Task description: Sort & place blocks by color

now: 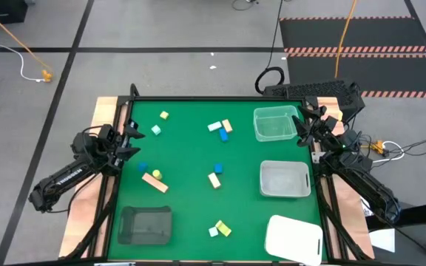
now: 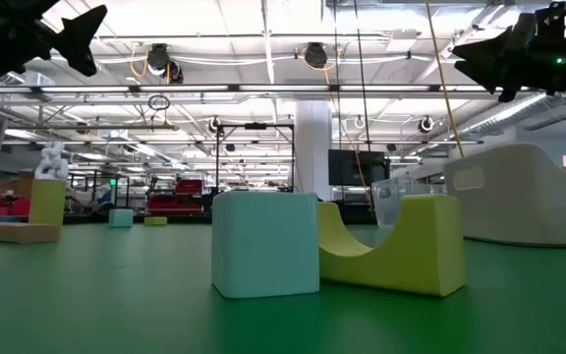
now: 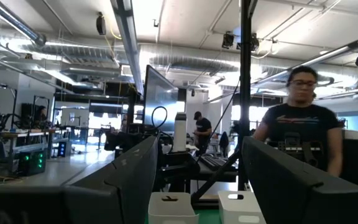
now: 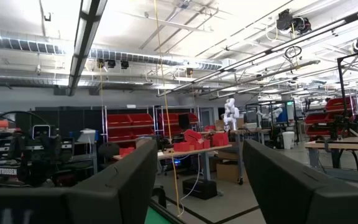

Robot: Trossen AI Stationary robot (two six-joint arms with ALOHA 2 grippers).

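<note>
Hovering at the mat's edges, both grippers hold nothing.
Left gripper (image 1: 133, 138) and right gripper (image 1: 302, 127) stand open, raised; the blocks (image 1: 217, 177) lie scattered on the green mat (image 1: 191, 214) between them.

Small blocks (image 1: 214, 179) scattered loose across green mat (image 1: 191, 203): yellow, blue, mint, tan.
</note>
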